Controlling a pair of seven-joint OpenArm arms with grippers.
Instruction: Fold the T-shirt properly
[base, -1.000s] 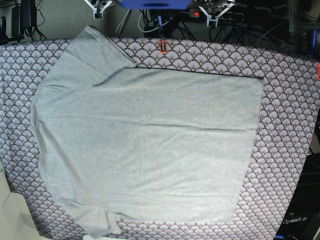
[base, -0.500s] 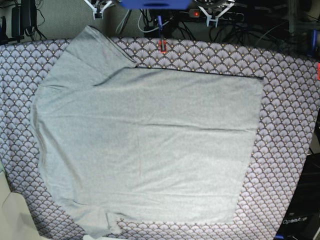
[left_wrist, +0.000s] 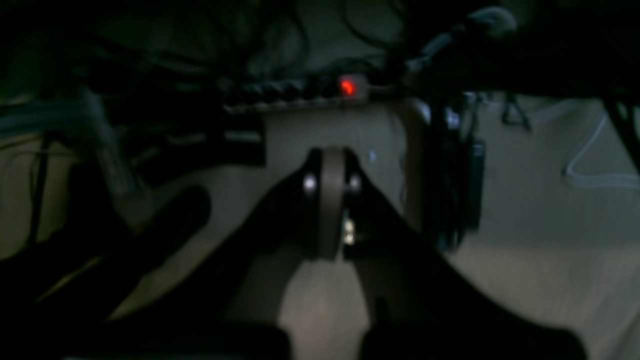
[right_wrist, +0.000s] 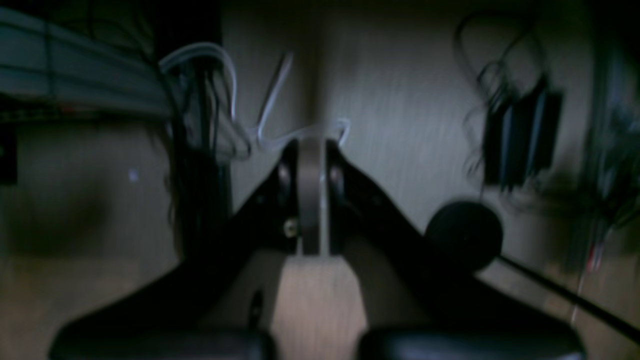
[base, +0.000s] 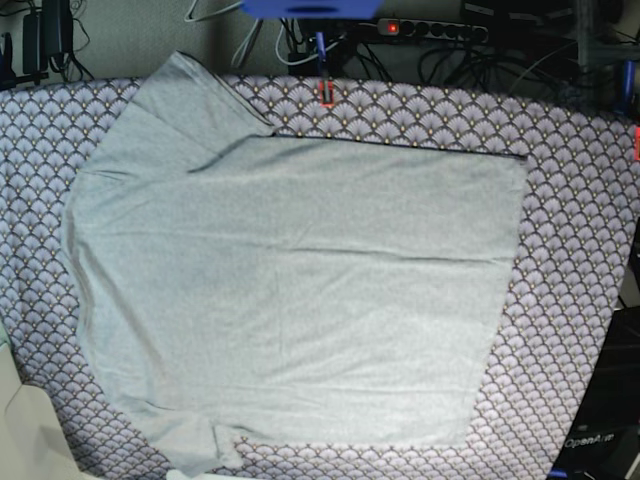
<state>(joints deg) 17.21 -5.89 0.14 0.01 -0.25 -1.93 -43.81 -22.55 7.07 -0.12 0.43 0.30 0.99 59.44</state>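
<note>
The light grey T-shirt (base: 300, 280) lies spread flat on the purple fan-patterned tablecloth (base: 580, 200). One sleeve points to the far left corner and one to the near left edge. Neither arm shows in the base view. In the left wrist view my left gripper (left_wrist: 332, 200) is shut with nothing between its fingers, over a dim floor behind the table. In the right wrist view my right gripper (right_wrist: 310, 200) is also shut and empty, over the floor. The shirt does not show in either wrist view.
A power strip with a red light (base: 392, 27) and tangled cables lie behind the table's far edge; the strip also shows in the left wrist view (left_wrist: 347, 87). A red marker (base: 325, 92) sits at the far edge. A blue mount (base: 310, 6) hangs above.
The two white gripper tips seen at the top edge of the base view have pulled back out of sight. The T-shirt has not moved.
</note>
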